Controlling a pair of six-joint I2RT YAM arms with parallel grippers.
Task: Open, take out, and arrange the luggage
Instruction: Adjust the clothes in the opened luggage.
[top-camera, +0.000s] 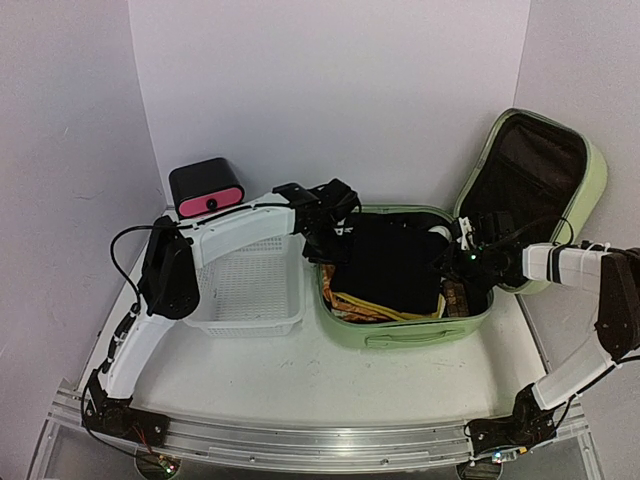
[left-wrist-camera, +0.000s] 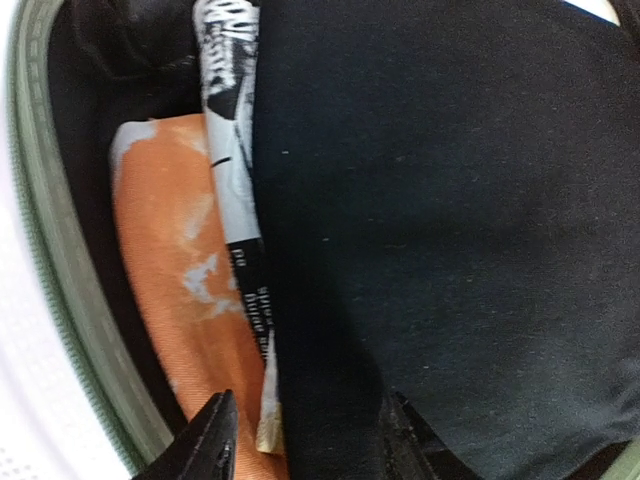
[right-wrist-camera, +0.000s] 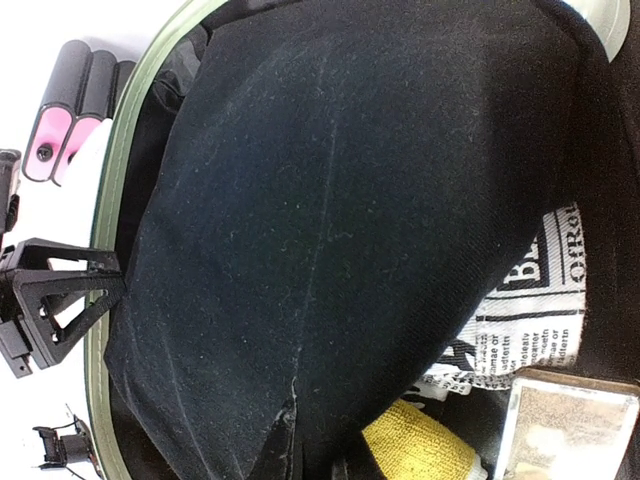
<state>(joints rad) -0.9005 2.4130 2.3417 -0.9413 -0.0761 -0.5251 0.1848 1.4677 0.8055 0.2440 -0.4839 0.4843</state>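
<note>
Luggage (top-camera: 405, 338) lies open on the table (top-camera: 330, 390), right of centre. Its base shell is flat and its lid (top-camera: 545, 185) is tipped up and back to the right, with the dark lining facing the arms. The base shell is packed, and a black garment (top-camera: 390, 258) covers most of the contents.

Left gripper (left-wrist-camera: 305, 448): reaches in over the left rim of the base shell. Its fingers (left-wrist-camera: 215, 445) are spread, straddling the edge of the black garment and a white printed cloth (left-wrist-camera: 235, 200). The cloth between the fingers lies flat. An orange cloth (left-wrist-camera: 175, 300) sits beside these, against the green shell wall.

Right gripper (right-wrist-camera: 305, 452): comes in low from the right side of the shell. Its fingers are pressed together on a fold of the black garment, and a crease runs up from the pinch point. Close by are a yellow cloth (right-wrist-camera: 420, 445), more of the white printed cloth, and a flat box (right-wrist-camera: 570, 420) with a speckled face.

Outside the shell, a white perforated basket (top-camera: 250, 290) sits just beside the luggage's left wall; whether they touch, I cannot tell. A black drawer box (top-camera: 207, 188) with a pink front stands behind the basket, near the back wall
</note>
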